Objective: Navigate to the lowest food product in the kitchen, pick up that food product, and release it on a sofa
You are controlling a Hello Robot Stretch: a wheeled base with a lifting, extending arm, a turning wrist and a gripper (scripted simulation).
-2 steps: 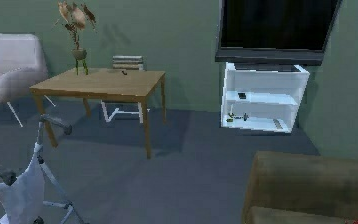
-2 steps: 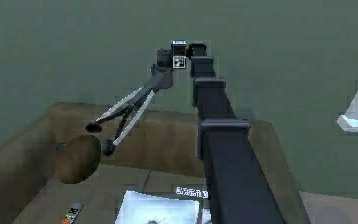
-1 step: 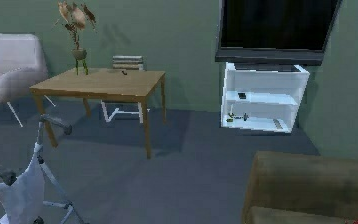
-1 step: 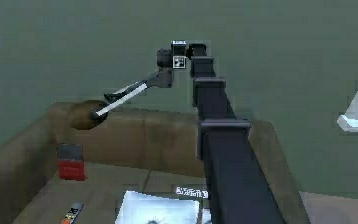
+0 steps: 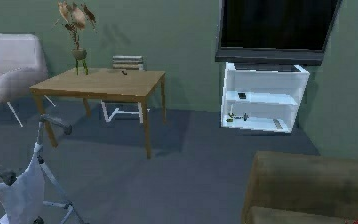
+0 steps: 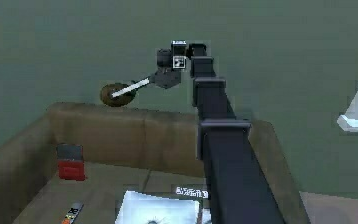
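A brown, rounded food item [image 6: 111, 96] hangs at the far end of my gripper [image 6: 127, 91], clear of every surface, so the gripper holds it. It hangs in front of the green wall, above the back of a brown sofa [image 6: 122, 132]. The dark arm [image 6: 225, 140] rises from the arm side view's bottom edge out over the sofa. A corner of the same brown sofa [image 5: 307, 185] shows at the forward view's lower right.
On the sofa seat lie a red and grey object [image 6: 71, 165], a white sheet [image 6: 157, 208] and a small light grey and orange item [image 6: 70, 213]. Ahead are a wooden table [image 5: 97, 85] with a potted plant on it and a chair behind it, a white shelf [image 5: 264, 97] under a TV [image 5: 277, 30], and a white armchair [image 5: 12, 65].
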